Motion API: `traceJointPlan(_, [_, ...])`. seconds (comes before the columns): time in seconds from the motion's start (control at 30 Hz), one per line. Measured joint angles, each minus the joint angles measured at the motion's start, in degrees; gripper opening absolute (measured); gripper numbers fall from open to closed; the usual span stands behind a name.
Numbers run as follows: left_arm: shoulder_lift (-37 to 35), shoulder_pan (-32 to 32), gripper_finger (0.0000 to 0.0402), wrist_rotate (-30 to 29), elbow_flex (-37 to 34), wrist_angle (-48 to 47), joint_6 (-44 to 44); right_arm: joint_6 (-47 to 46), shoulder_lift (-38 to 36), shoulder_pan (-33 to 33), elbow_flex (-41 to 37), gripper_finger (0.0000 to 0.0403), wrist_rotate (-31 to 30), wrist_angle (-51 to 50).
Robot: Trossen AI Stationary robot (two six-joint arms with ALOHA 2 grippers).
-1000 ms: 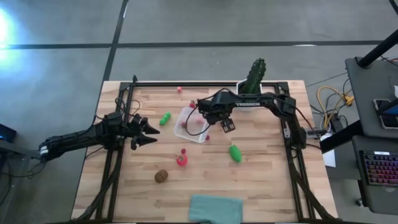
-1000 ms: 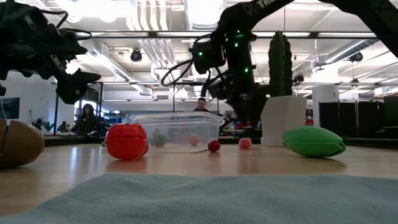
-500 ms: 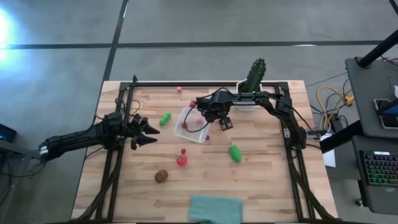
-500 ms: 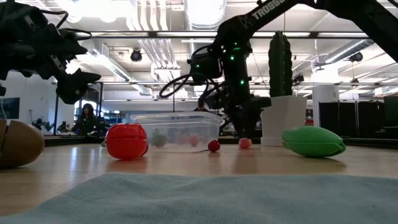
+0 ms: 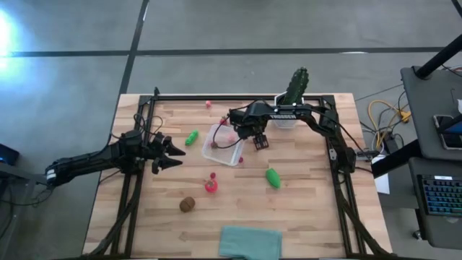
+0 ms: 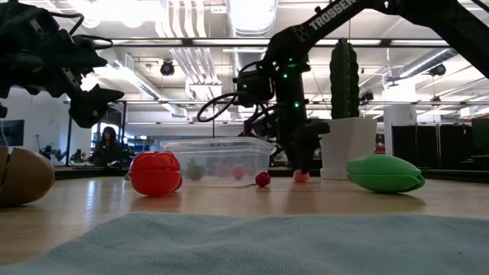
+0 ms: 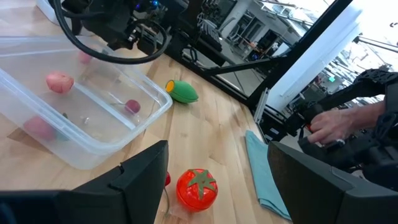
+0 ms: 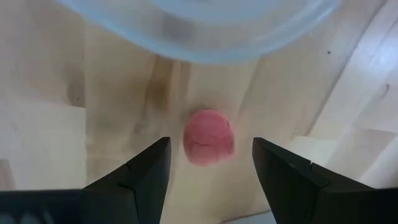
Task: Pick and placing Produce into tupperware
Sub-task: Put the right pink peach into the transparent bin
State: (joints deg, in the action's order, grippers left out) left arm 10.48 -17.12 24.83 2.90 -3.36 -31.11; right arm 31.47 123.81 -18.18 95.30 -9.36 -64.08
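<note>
Landmark: the tupperware [image 5: 223, 145], clear, near the middle of the wooden counter [image 5: 310, 209].

Far left of the tupperware: left hand [image 5: 173, 153], raised off the counter, fingers spread with nothing between them; left wrist view shows both dark fingers [image 7: 138, 177] well apart over bare wood.

Just left of the tupperware: small green oblong piece [image 5: 191, 137], lying on the counter, apart from the container wall.

Front-left of the tupperware: brown kiwi-like piece [image 5: 188, 204], well apart. Closer in, toward the front: red tomato-like piece [image 5: 211, 185] with a green top, standing clear of the container.

Back-left of the tupperware: tiny red piece [image 5: 208, 104] near the counter's far edge.

Inside the tupperware: pink pieces on the floor of the container, one [image 7: 60, 82] rounder, one small and darker [image 7: 132, 106].

At the tupperware's right side: right hand [image 5: 258, 141], lowered to the counter just beside the container. Fingers spread, one on each side of a small pink round piece [image 8: 209, 137] that sits on the wood between them, not gripped. The container's rounded corner shows just beyond it in the right wrist view. Low view: hand tips down at the counter surface by the pink piece [image 6: 302, 176]; a tiny red piece [image 6: 262, 179] lies nearer the camera.

Front-right of the tupperware: larger green oblong piece [image 5: 273, 178], well apart.

Back-right: green cactus [image 5: 294, 88] in a white pot.

Front of the tupperware, at the counter's near edge: teal folded cloth [image 5: 250, 242].
</note>
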Motion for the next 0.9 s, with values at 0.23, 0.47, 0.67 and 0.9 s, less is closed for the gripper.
traceJointPlan(0.23, [0.03, 0.02, 0.0261, -0.01, 0.00, 0.00, 0.00, -0.77, 0.03, 0.03, -2.10, 0.0218, 0.63, 0.17])
traceJointPlan(0.47, [-0.02, 0.02, 0.0261, 0.00, 0.00, 0.01, 0.00, -2.07, 0.07, 0.03, -2.21, 0.0198, 0.59, 0.72])
traceJointPlan(0.67, [-0.02, 0.02, 0.0261, -0.01, 0.00, 0.01, 0.00, -3.00, 0.07, 0.03, -2.14, 0.0167, 0.61, 1.26])
traceJointPlan(0.9, [-0.02, 0.00, 0.0261, -0.01, 0.00, 0.01, 0.00, -3.58, 0.07, 0.03, -2.14, 0.0129, 0.61, 1.95])
